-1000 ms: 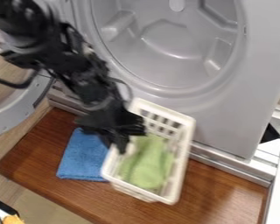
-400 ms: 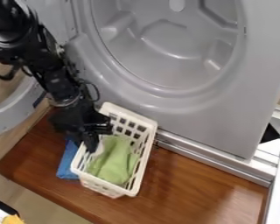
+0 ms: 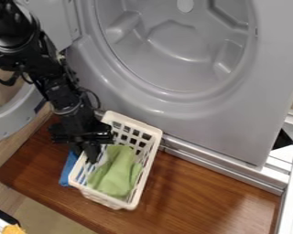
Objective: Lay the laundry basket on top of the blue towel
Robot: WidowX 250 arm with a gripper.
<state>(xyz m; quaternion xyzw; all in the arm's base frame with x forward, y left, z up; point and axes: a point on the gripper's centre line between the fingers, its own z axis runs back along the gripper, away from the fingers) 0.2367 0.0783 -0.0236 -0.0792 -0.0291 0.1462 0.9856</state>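
Of the laundry basket (image 3: pixel 104 197): slants lengthwise from upper right to lower left — lies mostly right of the jaws, clamped by its long left rim.

A single fixed camera looks from higher than the gripper (image 3: pixel 89 157), on the side away from the arm (image 3: pixel 42 68), and faces down at a steep slant. Its line of sight passes over the gripper to the grey machine front (image 3: pixel 253 114) beyond, and takes in the wooden board (image 3: pixel 192 196) below and around it. The angle is steep enough to see down into the basket (image 3: pixel 134 121) beside the gripper. The camera is at middling range: gripper and basket fit whole, while the machine front beyond them runs past the frame's edge.
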